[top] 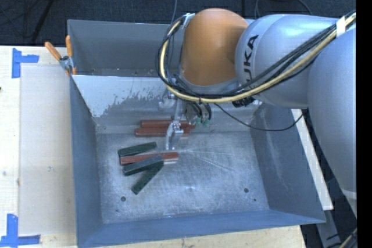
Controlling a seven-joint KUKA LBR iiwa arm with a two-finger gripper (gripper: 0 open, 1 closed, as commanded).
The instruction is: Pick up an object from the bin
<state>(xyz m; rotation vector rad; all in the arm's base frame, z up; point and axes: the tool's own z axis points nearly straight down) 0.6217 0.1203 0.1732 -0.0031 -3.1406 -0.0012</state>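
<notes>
Camera view: the grey metal bin [232,183] fills the middle of the scene. The arm [290,61] reaches in from the right, its wrist under an orange cover [212,46] with black and yellow cables [168,75] looped round it. The gripper [172,137] hangs below that cover, low over the bin floor, in the back half and a little left of centre. It stands at the right end of a pair of brown bars [154,126]. These lie side by side and touching, running left to right close to the foot of the back wall. The gripper's metal hides the right end of the pair, so I cannot tell whether it touches them. Whether the gripper is wide or narrow cannot be told either.

Just in front of the pair, toward the near side, four more bars lie in a loose heap. A dark green bar [138,150] is the rearmost, tilted slightly. In front of it a red-brown bar [152,157] runs almost level, its right end close to the gripper. Against that lies a second dark green bar [143,168]. A third dark green bar [145,179] slants from lower left up to the right, its upper end meeting the second. The floor around them is scuffed metal.
</notes>
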